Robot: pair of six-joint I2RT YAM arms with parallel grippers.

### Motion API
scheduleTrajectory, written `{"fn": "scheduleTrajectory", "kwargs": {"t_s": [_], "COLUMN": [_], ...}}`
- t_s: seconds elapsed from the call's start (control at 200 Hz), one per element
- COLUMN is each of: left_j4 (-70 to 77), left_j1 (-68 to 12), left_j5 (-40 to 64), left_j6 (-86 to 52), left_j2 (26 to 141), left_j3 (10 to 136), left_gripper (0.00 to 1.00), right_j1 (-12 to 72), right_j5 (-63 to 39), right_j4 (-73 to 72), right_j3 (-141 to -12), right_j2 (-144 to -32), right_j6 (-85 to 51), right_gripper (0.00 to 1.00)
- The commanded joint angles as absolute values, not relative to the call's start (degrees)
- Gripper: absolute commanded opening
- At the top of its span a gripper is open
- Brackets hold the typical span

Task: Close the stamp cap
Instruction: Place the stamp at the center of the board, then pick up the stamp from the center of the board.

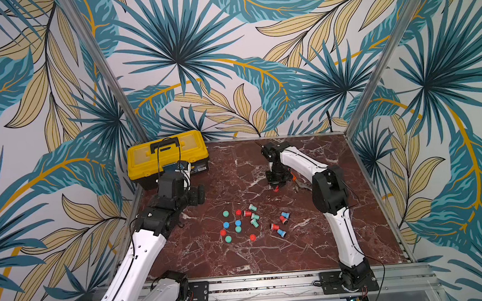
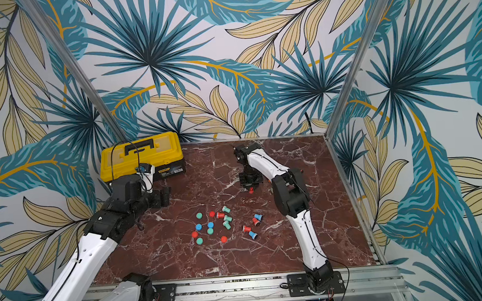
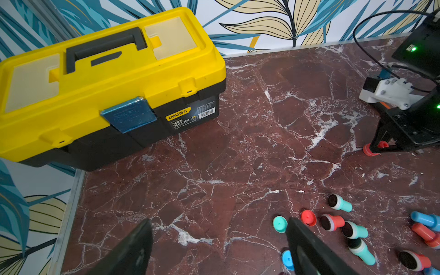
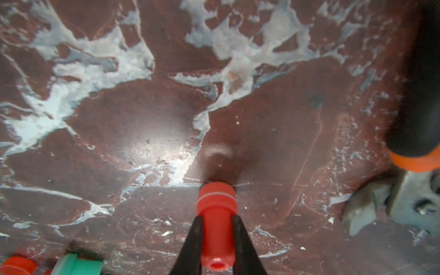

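Observation:
My right gripper (image 1: 277,187) (image 4: 217,219) is shut on the narrow handle of a red stamp (image 4: 216,202) (image 3: 371,150). The stamp stands upright with its wide end, red below a thin white ring, down on the marble table (image 1: 241,258). Loose caps lie mid-table, among them a teal cap (image 1: 225,214) (image 3: 279,223), a red cap (image 1: 238,212) (image 3: 308,217) and a blue cap (image 1: 226,225). Several uncapped stamps (image 1: 252,207) (image 3: 340,203) lie on their sides beside them. My left gripper (image 1: 198,194) (image 3: 219,223) hovers open and empty left of the caps.
A closed yellow toolbox (image 1: 167,156) (image 3: 107,78) sits at the back left corner. Pliers with an orange-and-black handle (image 1: 301,185) (image 4: 414,162) lie just right of my right gripper. Metal frame posts and walls bound the table.

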State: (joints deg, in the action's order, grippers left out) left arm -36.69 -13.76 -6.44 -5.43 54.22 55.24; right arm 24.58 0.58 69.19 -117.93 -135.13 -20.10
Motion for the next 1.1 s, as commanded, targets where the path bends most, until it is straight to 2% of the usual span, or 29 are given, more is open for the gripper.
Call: {"fn": "scheduleTrajectory", "kwargs": {"t_s": [0.0, 0.055, 0.1, 0.135, 0.29, 0.681, 1.092], "left_j4": [-35.9, -35.9, -35.9, -35.9, -35.9, -35.9, -35.9], "left_j1": [-13.4, -13.4, -13.4, -13.4, -13.3, -13.4, -13.3], "left_j5": [-6.3, -6.3, -6.2, -6.2, -6.2, -5.9, -6.2], "left_j6": [-6.0, -6.0, -6.1, -6.1, -5.9, -6.2, -6.0], "left_j2": [53.2, 53.2, 53.3, 53.3, 53.2, 53.1, 53.9], "left_j3": [54.6, 54.6, 54.6, 54.6, 54.5, 54.6, 54.7], "left_gripper": [0.89, 0.89, 0.89, 0.89, 0.89, 0.89, 0.89], "right_j1": [24.5, 24.5, 24.5, 24.5, 24.5, 25.3, 31.2], "right_j5": [-0.5, -0.8, -0.7, -0.6, 0.0, 3.1, 1.2], "right_j4": [71.2, 71.3, 71.2, 71.2, 71.4, 74.4, 69.3], "right_j3": [-118.8, -118.6, -118.5, -118.5, -119.1, -117.6, -95.6], "right_j2": [-137.0, -137.0, -136.6, -136.3, -134.7, -123.8, -106.1], "right_j6": [-20.0, -20.4, -20.7, -20.7, -20.7, -19.4, -15.5], "right_gripper": [0.14, 0.2, 0.32, 0.37, 0.44, 0.43, 0.39]}}
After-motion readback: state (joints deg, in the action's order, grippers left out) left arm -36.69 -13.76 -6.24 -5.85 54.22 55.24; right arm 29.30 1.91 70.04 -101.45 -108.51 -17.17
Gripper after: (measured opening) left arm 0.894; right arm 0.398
